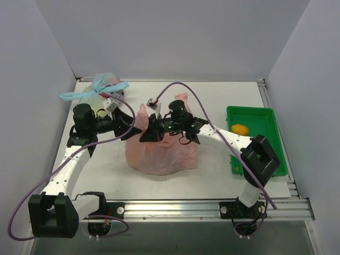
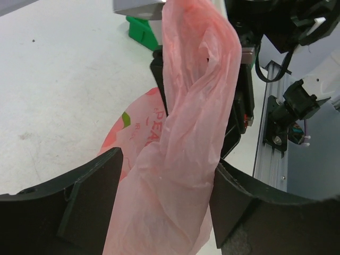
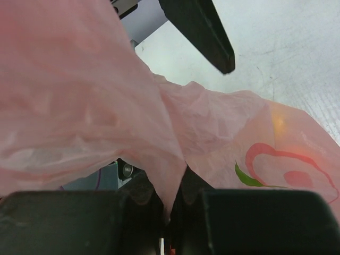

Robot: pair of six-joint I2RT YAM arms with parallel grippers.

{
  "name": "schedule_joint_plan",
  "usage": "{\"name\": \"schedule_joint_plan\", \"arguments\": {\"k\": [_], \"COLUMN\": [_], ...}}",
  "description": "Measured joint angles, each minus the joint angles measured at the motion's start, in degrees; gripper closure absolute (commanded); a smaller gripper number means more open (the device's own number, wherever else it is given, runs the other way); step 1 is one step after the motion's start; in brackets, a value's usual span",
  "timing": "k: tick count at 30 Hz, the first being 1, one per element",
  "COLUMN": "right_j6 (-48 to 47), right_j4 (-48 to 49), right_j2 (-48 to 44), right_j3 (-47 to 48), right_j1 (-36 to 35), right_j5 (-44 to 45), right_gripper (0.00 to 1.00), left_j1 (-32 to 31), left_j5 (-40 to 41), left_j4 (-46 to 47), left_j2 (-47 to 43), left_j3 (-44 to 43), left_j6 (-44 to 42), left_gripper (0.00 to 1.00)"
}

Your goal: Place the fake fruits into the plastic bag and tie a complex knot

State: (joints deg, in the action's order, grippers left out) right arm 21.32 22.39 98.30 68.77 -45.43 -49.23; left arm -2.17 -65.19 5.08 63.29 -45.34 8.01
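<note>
Plastic bag (image 1: 162, 151) lies slumped in the middle of the table (image 1: 223, 98), its pink film bulging low and part of its top standing up as a twisted strip between my two grippers. My right gripper (image 3: 171, 201) has its jaws pressed together on a fold of that film. The pink sheet runs down into the slit between them and is pinched there. My left gripper (image 2: 166, 159) stands with its jaws wide apart. The twisted strip runs up through the gap and brushes their inner edges without being squeezed. Both grippers meet over the bag's upper left part, close beside each other. One yellow-orange fake fruit (image 1: 240, 128) lies in the green tray (image 1: 263, 143) at the right, well apart from the bag. A pale blue bag (image 1: 103, 84) sits at the far left corner of the table.
</note>
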Motion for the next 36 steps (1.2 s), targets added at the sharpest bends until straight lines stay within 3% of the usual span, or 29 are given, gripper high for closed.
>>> {"name": "schedule_joint_plan", "arguments": {"k": [4, 7, 8, 9, 11, 12, 15, 22, 26, 28, 36], "right_j6": [-0.44, -0.50, -0.59, -0.87, -1.33, -1.86, -6.05, -16.41, -16.96, -15.69, -10.14], "right_j4": [-0.35, -0.33, -0.35, -0.42, -2.16, -3.45, -8.22, -19.23, -23.71, -25.24, -29.33], "right_j2": [0.04, 0.46, 0.66, 0.79, 0.94, 0.92, 0.20, -7.96, -10.16, -11.91, -25.83], "right_j3": [0.44, 1.01, 1.11, 1.16, 1.33, 1.55, 1.86, 2.21, 5.14, 6.69, 5.46], "right_j1": [0.00, 0.00, 0.00, -0.02, 0.20, 0.52, 1.84, 2.89, 5.29, 7.93, 26.32], "right_j5": [-0.68, -0.96, -1.11, -1.14, -0.09, 0.28, 1.07, 0.17, -0.81, -0.81, 1.42], "right_gripper": [1.00, 1.00, 0.97, 0.84, 0.70, 0.62, 0.51, 0.41, 0.27, 0.19, 0.16], "left_j1": [-3.08, -4.74, -5.07, -5.25, -5.29, -5.25, -4.61, -4.48, -4.48, -4.48, -4.61], "left_j5": [-0.92, -1.09, -1.09, -1.18, -2.25, -2.56, -1.99, -0.55, 0.39, 0.74, 1.64], "left_j4": [3.10, 4.28, 4.57, 4.52, 4.63, 4.66, 4.96, 4.83, 4.48, 4.42, 0.66], "left_j2": [0.13, 0.13, 0.13, 0.15, 0.15, 0.15, -0.11, -0.50, -0.83, -0.94, -0.96], "left_j3": [0.87, 2.05, 2.54, 3.02, 3.32, 3.32, 3.32, 3.45, 3.48, 3.48, 2.91], "left_j6": [0.26, 0.02, -0.02, 0.17, -0.46, -0.46, 0.17, 0.57, 0.39, 0.26, -2.62], "left_gripper": [0.32, 0.54, 0.76, 0.85, 0.94, 0.94, 0.96, 1.00, 1.00, 1.00, 1.00]}}
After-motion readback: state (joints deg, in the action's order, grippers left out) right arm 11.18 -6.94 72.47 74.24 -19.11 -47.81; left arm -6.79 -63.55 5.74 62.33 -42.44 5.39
